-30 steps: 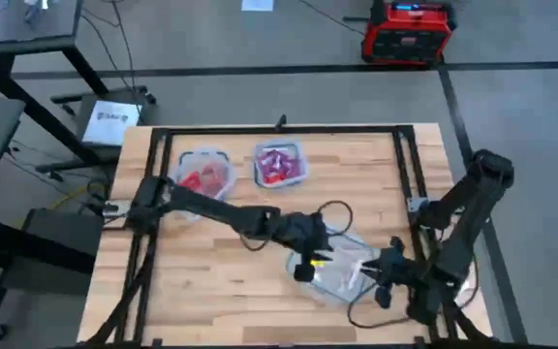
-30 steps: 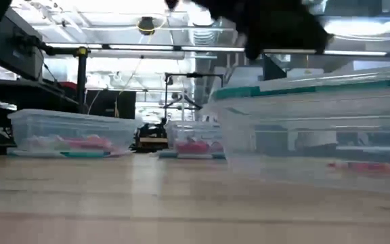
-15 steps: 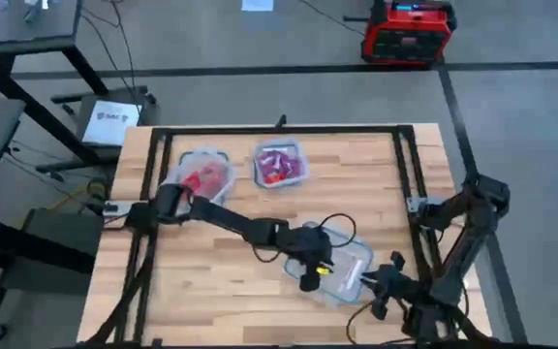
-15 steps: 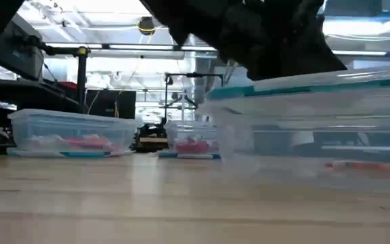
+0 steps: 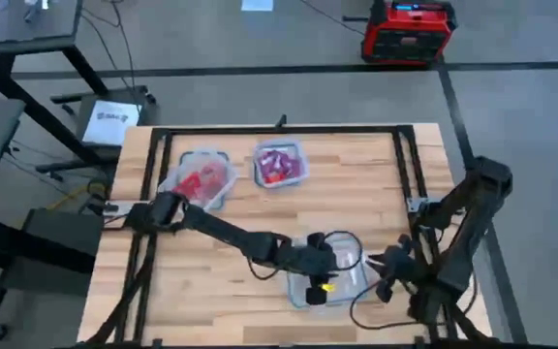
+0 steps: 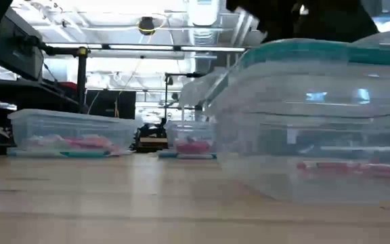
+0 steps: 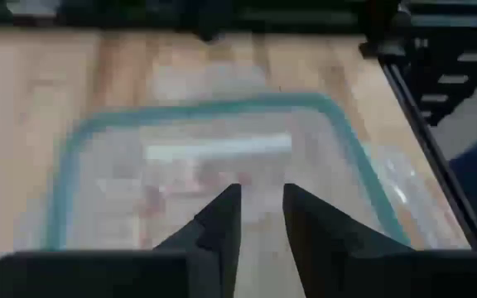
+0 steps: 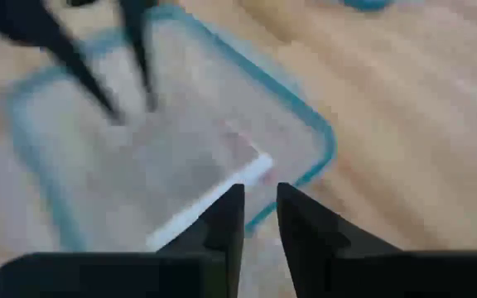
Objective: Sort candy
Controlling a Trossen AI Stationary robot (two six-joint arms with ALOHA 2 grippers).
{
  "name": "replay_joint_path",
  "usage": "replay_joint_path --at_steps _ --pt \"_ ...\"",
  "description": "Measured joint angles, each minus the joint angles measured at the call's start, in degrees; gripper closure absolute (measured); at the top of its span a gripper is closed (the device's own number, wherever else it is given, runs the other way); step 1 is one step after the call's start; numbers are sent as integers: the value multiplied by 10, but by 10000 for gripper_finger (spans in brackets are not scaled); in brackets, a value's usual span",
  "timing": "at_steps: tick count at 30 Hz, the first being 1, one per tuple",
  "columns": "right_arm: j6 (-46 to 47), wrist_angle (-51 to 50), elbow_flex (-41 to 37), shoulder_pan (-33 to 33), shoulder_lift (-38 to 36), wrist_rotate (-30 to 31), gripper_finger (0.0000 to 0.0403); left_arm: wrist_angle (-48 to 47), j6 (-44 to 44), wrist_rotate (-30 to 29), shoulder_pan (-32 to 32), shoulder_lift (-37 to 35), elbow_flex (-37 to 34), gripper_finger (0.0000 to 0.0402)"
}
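High view alone for layout: left pincer over the near-edge tub, right pincer just beside it. Wrist views alone for fingers: both pairs narrowly parted, nothing held; low view alone for candy on that tub's floor. Risk of shoving the light tub or pinching its wall instead.

a pale wooden tabletop framed by black rails carries three clear tubs with bluish rims. two stand side by side near the far edge: the left tub and the middle tub. the third tub sits apart from them, near the front edge towards the right.
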Motion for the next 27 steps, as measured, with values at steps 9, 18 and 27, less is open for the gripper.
replay_joint_path --at_steps 9,18,27 --pt "-80 -3 0 -8 -13 -44 340 -2 22 -2 23 1 18 341" --pt "29 1 -37 -10 -2 -50 340 29 63 -4 20 1 -8 400" --pt "168 19 -71 42 -2 -36 340 237 61 27 20 1 -101 401"
